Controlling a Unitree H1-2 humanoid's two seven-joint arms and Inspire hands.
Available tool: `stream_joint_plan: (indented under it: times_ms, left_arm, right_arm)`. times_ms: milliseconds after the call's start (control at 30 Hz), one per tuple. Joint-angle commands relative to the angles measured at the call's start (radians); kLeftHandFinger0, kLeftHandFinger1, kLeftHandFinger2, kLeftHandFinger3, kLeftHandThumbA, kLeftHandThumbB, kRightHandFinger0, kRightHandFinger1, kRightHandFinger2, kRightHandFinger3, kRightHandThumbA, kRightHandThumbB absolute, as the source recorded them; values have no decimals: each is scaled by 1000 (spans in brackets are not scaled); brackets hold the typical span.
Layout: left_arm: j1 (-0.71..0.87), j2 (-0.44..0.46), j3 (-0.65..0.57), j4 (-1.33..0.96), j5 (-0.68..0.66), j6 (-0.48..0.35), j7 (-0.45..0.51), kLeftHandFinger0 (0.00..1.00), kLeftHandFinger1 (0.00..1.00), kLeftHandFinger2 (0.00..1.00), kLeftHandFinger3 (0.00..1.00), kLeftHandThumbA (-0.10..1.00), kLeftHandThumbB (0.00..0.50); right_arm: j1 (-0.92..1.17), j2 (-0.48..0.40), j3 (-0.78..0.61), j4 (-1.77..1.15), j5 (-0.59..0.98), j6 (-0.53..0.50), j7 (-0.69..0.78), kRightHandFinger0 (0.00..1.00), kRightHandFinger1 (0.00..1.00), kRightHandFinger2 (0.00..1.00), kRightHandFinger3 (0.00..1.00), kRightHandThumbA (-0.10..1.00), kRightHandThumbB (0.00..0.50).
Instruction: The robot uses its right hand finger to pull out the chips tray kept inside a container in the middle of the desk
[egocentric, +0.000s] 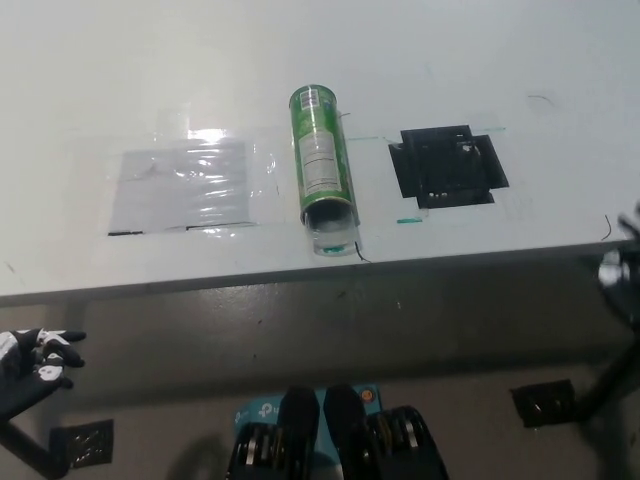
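Note:
A green chips container (322, 150) lies on its side in the middle of the white desk (500, 60), its open end toward me. The clear chips tray (333, 238) pokes a little way out of that open end, near the desk's front edge. Only a sliver of my black right hand (630, 228) shows at the picture's right edge, level with the desk's front edge and far to the right of the container. My black and white left hand (38, 357) rests low at the lower left, below the desk edge, holding nothing with its fingers apart.
A clear plastic sheet (185, 185) lies flat on the desk left of the container. A black square patch (450, 165) sits to the container's right, with green tape marks around it. The desk's front edge (200, 285) runs across just below the tray.

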Motion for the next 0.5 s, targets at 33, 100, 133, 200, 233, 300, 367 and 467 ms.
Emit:
stream_joint_plan:
  times_ms: [33, 100, 133, 200, 233, 300, 367, 467]
  left_arm:
    - [-10, 12, 18, -32, -19, 14, -17, 501, 596, 747, 932, 47, 0]
    - [-13, 11, 18, -28, -21, 13, -18, 518, 603, 749, 923, 46, 0]
    - [-13, 11, 18, -30, -21, 16, -17, 518, 603, 750, 924, 45, 0]
    - [-15, 13, 15, -37, -19, 23, -17, 520, 609, 756, 935, 32, 0]
    - [-14, 14, 15, -37, -18, 24, -17, 522, 611, 758, 937, 31, 0]
    - [-13, 13, 16, -41, -18, 25, -15, 519, 607, 750, 931, 28, 0]
    - [-18, 19, 13, -39, -17, 22, -21, 531, 613, 755, 929, 31, 0]
    - [-20, 18, 15, -39, -22, 28, -19, 534, 613, 754, 927, 34, 0]
  right_arm:
    - [-186, -43, 38, -47, 10, 13, 34, 0, 58, 936, 1000, -100, 185]
    - [-233, -49, 64, -17, -23, -8, 27, 0, 17, 924, 1000, -100, 206]
    - [-265, -46, 78, 7, -28, -25, 30, 0, 5, 936, 1000, -100, 207]
    - [-302, -46, 114, 27, -42, -24, 38, 0, 0, 1000, 1000, -100, 217]
    - [-304, -48, 118, 29, -41, -24, 37, 0, 0, 1000, 1000, -100, 216]
    - [-325, -54, 159, 32, -60, -17, 52, 0, 0, 1000, 1000, -100, 230]
    - [-335, -52, 180, 47, -62, -34, 59, 0, 0, 1000, 1000, -100, 260]
    - [-348, -65, 230, 70, -85, -65, 74, 0, 0, 1000, 1000, -100, 296]
